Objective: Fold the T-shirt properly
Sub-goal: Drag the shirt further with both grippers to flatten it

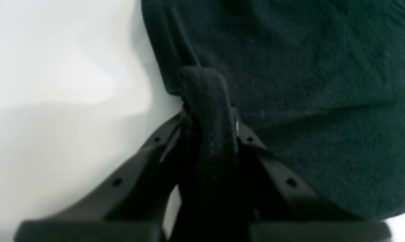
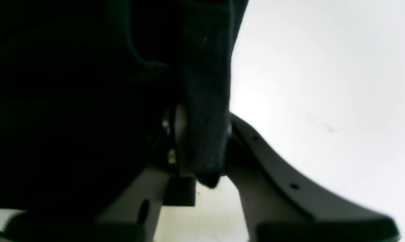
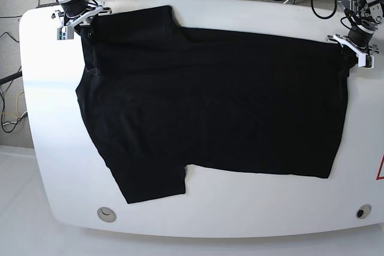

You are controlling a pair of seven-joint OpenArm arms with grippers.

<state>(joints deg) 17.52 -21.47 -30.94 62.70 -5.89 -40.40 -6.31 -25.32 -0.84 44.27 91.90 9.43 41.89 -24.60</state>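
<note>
1. Right end effector (image 3: 77, 21), far-left worktop (image 3: 42, 148) corner: clamped on T-shirt (image 3: 210, 106) shoulder edge.
2. T-shirt spread flat across the worktop.
3. Left end effector (image 3: 354, 49), far-right edge: clamped on hem corner.
4. Judgement: lift both together, keep the cloth taut.

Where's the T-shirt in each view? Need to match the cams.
Left wrist: T-shirt fills the upper right; a bunched edge runs down into the left hand.
Right wrist: fills the left; an edge is pinched in the right hand.
Base: spread across the table, far corners held.
Shared landmark: the white table.
</note>
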